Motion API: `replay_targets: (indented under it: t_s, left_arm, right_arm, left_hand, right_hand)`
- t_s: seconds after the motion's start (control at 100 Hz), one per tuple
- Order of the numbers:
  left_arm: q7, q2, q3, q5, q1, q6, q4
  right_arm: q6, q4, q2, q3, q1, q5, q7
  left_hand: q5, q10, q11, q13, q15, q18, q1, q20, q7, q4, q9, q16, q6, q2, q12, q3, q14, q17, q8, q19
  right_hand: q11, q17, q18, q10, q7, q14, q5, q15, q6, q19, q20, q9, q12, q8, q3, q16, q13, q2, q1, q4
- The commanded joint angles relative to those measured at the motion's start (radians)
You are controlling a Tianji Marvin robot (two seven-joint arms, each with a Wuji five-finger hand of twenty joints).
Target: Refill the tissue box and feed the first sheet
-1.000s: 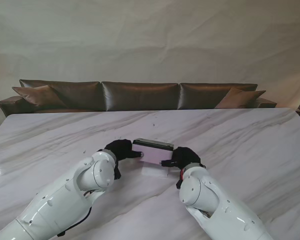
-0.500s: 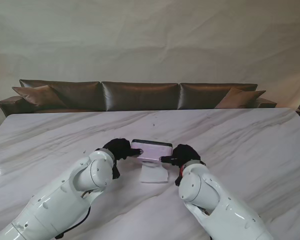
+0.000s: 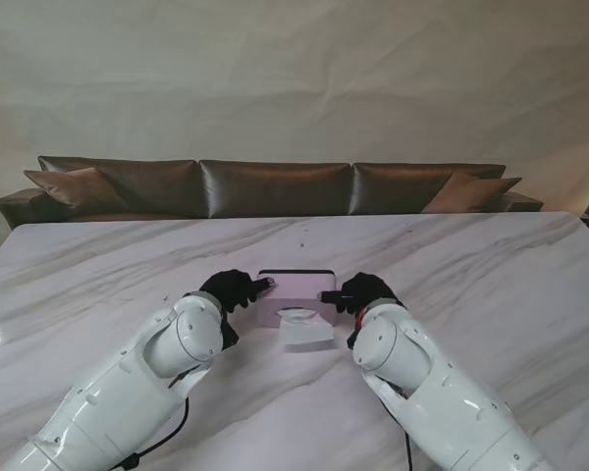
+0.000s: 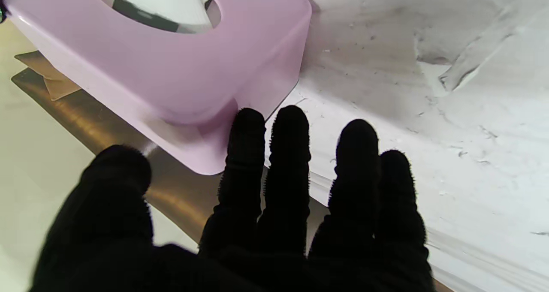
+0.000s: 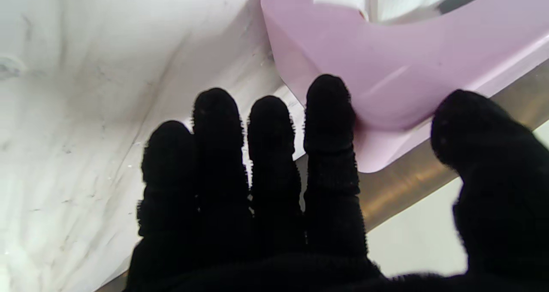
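Sitting near the middle of the stand frame, the pink tissue box (image 3: 293, 294) stood on its side on the marble desk (image 3: 491, 285), its oval opening facing the stand camera with a white sheet (image 3: 304, 330) spilling out toward the lower edge of the frame. The left hand (image 3: 232, 289) flanked the box's left end and the right hand (image 3: 362, 291) its right end. In the left wrist picture the gloved fingers (image 4: 244, 155) were spread, the index tip at the box's end wall; whether it pressed or only touched could not be told. The right wrist picture showed the same on the other end, the thumb held apart. Bare veined marble spread wide on both sides and toward the far edge. Beyond it stood a dark leather sofa (image 3: 275, 186) against a pale draped wall (image 3: 294, 78).
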State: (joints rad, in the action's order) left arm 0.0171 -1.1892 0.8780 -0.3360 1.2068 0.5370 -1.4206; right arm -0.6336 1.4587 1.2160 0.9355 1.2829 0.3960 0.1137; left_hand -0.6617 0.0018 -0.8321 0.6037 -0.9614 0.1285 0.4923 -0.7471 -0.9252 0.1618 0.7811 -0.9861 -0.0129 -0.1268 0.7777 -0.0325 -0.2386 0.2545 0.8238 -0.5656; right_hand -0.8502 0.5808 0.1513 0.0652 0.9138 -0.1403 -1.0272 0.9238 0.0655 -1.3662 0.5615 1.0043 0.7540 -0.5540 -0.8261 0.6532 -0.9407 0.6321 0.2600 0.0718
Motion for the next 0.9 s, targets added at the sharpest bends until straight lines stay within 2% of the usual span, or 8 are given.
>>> replay_targets:
  t_s: [0.0, 0.06, 0.13, 0.33, 0.45, 0.56, 0.68, 0.89]
  left_arm:
    - [-0.029, -0.002, 0.006, -0.014, 0.016, 0.003, -0.009]
    - [-0.033, 0.001, 0.018, -0.015, 0.025, 0.004, -0.017]
    - [-0.04, 0.007, 0.032, -0.021, 0.038, 0.008, -0.033]
    - [-0.095, 0.041, 0.058, -0.11, 0.074, 0.026, -0.089]
    - [-0.13, 0.061, 0.073, -0.166, 0.096, 0.002, -0.108]
    - [-0.136, 0.071, 0.07, -0.224, 0.108, -0.018, -0.111]
    - [-0.147, 0.076, 0.056, -0.243, 0.107, -0.024, -0.111]
    - [-0.169, 0.08, 0.02, -0.249, 0.084, -0.036, -0.088]
  right_arm:
    - [-0.001, -0.008, -0.008, 0.007, 0.006, -0.003, -0.03]
    - [0.005, -0.004, -0.015, 0.013, 0.01, 0.001, -0.044]
    - [0.014, 0.011, -0.024, 0.023, 0.019, 0.005, -0.067]
    - [0.024, 0.073, -0.045, 0.058, 0.069, 0.041, -0.094]
    - [0.022, 0.086, -0.06, 0.065, 0.084, 0.085, -0.121]
    - [0.023, 0.081, -0.071, 0.062, 0.085, 0.108, -0.147]
    - [0.024, 0.061, -0.076, 0.046, 0.075, 0.114, -0.165]
    - [0.036, 0.018, -0.075, 0.016, 0.047, 0.109, -0.174]
  left_hand:
    - [0.031, 0.012, 0.02, -0.046, 0.009, 0.011, -0.063, -0.025, 0.025, -0.043, -0.047, 0.008, -0.043, 0.045, -0.014, 0.02, -0.022, -0.035, -0.026, -0.773]
    - [0.053, 0.016, 0.033, -0.072, 0.023, 0.005, -0.107, -0.031, 0.057, -0.044, -0.073, 0.012, -0.03, 0.04, -0.018, 0.013, -0.023, -0.056, -0.05, -0.759]
    - [0.082, 0.017, 0.044, -0.095, 0.034, 0.004, -0.125, -0.032, 0.077, -0.045, -0.101, 0.015, -0.021, 0.028, -0.02, 0.015, -0.023, -0.075, -0.059, -0.75]
    - [0.219, -0.002, 0.087, -0.167, 0.097, -0.024, -0.126, -0.03, 0.158, -0.038, -0.228, 0.038, 0.0, -0.021, -0.033, -0.007, 0.003, -0.105, -0.095, -0.729]
    - [0.356, -0.038, 0.14, -0.234, 0.161, -0.053, -0.064, -0.037, 0.237, -0.028, -0.376, 0.07, 0.014, -0.074, -0.075, -0.039, 0.016, -0.126, -0.156, -0.727]
    - [0.45, -0.071, 0.161, -0.268, 0.177, -0.084, 0.01, -0.05, 0.244, -0.007, -0.45, 0.081, 0.017, -0.13, -0.106, -0.059, 0.03, -0.132, -0.175, -0.733]
    - [0.49, -0.074, 0.154, -0.287, 0.183, -0.095, 0.049, -0.056, 0.234, 0.008, -0.482, 0.084, 0.032, -0.182, -0.114, -0.067, 0.039, -0.152, -0.178, -0.728]
    - [0.489, -0.064, 0.133, -0.282, 0.181, -0.102, 0.081, -0.065, 0.209, 0.032, -0.475, 0.085, 0.047, -0.222, -0.122, -0.079, 0.047, -0.153, -0.181, -0.729]
  right_hand:
    - [0.008, -0.02, -0.038, -0.006, -0.063, -0.018, 0.045, 0.007, 0.025, -0.005, -0.004, -0.044, 0.009, -0.068, -0.009, 0.008, 0.032, -0.022, -0.041, 0.07]
    - [0.011, -0.029, -0.041, -0.005, -0.111, -0.017, 0.117, 0.004, 0.01, 0.003, -0.006, -0.072, 0.009, -0.065, -0.024, 0.009, 0.05, -0.014, -0.076, 0.076]
    - [0.009, -0.045, -0.05, -0.01, -0.185, -0.011, 0.276, -0.003, -0.017, 0.019, -0.011, -0.125, 0.014, -0.051, -0.046, 0.011, 0.08, 0.008, -0.11, 0.073]
    - [-0.034, -0.083, -0.064, -0.019, -0.194, -0.001, 0.508, -0.005, -0.068, 0.045, -0.013, -0.256, 0.036, -0.045, -0.063, 0.019, 0.142, 0.047, -0.113, 0.065]
    - [-0.042, -0.092, -0.07, -0.029, -0.185, 0.007, 0.56, -0.006, -0.079, 0.053, -0.013, -0.297, 0.038, -0.037, -0.061, 0.021, 0.158, 0.065, -0.096, 0.067]
    - [-0.049, -0.099, -0.073, -0.039, -0.176, 0.012, 0.591, -0.004, -0.084, 0.058, -0.011, -0.324, 0.038, -0.032, -0.06, 0.023, 0.166, 0.073, -0.084, 0.071]
    - [-0.059, -0.099, -0.075, -0.046, -0.159, 0.018, 0.614, 0.003, -0.09, 0.059, -0.006, -0.339, 0.036, -0.023, -0.059, 0.026, 0.166, 0.079, -0.07, 0.08]
    - [-0.07, -0.095, -0.078, -0.053, -0.138, 0.023, 0.614, 0.013, -0.087, 0.058, -0.002, -0.342, 0.037, -0.02, -0.045, 0.03, 0.161, 0.079, -0.051, 0.082]
